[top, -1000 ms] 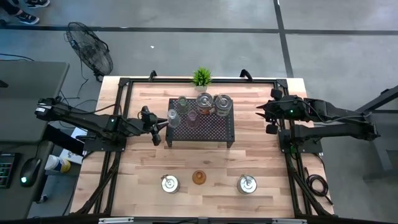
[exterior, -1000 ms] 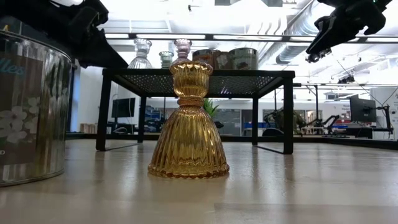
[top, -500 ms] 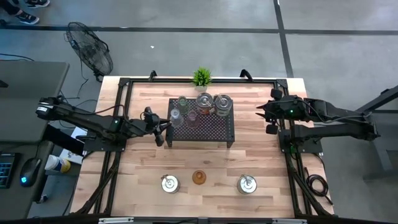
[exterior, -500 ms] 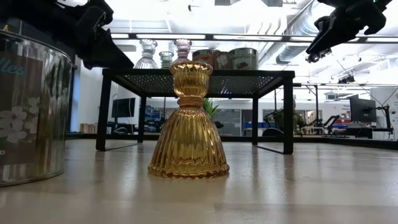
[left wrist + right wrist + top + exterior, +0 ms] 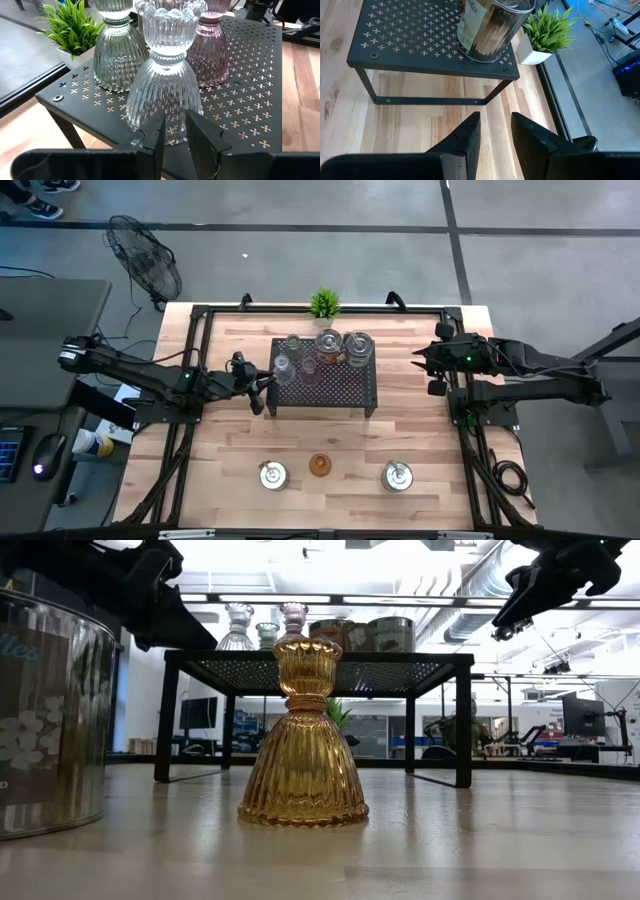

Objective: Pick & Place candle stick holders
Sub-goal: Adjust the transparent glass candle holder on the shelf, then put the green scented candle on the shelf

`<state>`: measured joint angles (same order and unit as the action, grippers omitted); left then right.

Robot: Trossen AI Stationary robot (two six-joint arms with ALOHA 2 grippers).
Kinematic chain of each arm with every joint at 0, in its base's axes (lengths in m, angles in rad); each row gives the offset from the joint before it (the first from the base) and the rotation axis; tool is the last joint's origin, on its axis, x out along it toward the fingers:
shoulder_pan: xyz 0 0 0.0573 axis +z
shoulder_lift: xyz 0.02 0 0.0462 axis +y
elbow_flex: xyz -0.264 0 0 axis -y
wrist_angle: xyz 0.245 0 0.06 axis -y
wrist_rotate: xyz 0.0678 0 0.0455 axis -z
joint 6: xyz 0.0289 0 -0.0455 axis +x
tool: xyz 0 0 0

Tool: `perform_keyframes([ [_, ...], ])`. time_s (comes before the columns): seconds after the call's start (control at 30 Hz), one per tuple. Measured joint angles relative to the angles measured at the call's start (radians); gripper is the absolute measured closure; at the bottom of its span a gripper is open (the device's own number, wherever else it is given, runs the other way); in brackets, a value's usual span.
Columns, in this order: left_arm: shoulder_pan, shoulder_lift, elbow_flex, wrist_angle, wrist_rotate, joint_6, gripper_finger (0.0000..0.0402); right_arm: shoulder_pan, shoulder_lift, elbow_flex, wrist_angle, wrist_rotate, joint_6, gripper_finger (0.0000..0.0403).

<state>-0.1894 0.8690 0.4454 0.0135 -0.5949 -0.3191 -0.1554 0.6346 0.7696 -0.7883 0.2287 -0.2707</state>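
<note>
On the black perforated rack (image 5: 340, 385) stand a clear ribbed glass holder (image 5: 167, 85), a greenish one (image 5: 114, 55), a pink one (image 5: 212, 50) and two silver tins (image 5: 358, 345). Near the table's front edge an amber glass holder (image 5: 304, 740) stands on its flared base between two silver tins (image 5: 272, 474) (image 5: 397, 475). My left gripper (image 5: 175, 132) hovers at the rack's left end, open by a narrow gap, its fingertips just short of the clear holder's base. My right gripper (image 5: 495, 127) waits raised at the table's right side, open and holding nothing.
A small green potted plant (image 5: 323, 303) stands behind the rack at the far edge. The black frame rail (image 5: 200, 315) runs around the table. Bare wood (image 5: 330, 430) lies between the rack and the front row.
My left gripper has edged a little toward the rack's left end and the clear holder, its finger gap unchanged. The clear holder has shifted a little to the right on the rack; the other holders stand where they were.
</note>
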Motion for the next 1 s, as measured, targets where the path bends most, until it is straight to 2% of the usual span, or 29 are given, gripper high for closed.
perform_keyframes([
  [0.27, 0.000, -0.068, 0.000, -0.030, 0.008, 0.007, 0.0328, 0.000, 0.000, 0.000, -0.015, 0.008, 0.021, 0.0302],
  [0.5, -0.001, -0.116, 0.000, -0.069, 0.090, 0.000, 0.0328, 0.000, 0.000, 0.000, -0.056, 0.007, 0.093, 0.0302],
  [0.63, -0.001, -0.135, 0.000, -0.097, 0.098, -0.004, 0.0328, 0.000, 0.000, 0.000, -0.102, -0.020, 0.158, 0.0302],
  [0.83, -0.001, -0.150, 0.000, -0.138, 0.069, 0.031, 0.0328, 0.000, 0.002, 0.002, -0.116, -0.134, 0.243, 0.0302],
  [1.0, -0.001, -0.170, 0.001, -0.162, 0.064, 0.034, 0.0328, 0.000, 0.017, 0.002, -0.117, -0.124, 0.204, 0.0302],
])
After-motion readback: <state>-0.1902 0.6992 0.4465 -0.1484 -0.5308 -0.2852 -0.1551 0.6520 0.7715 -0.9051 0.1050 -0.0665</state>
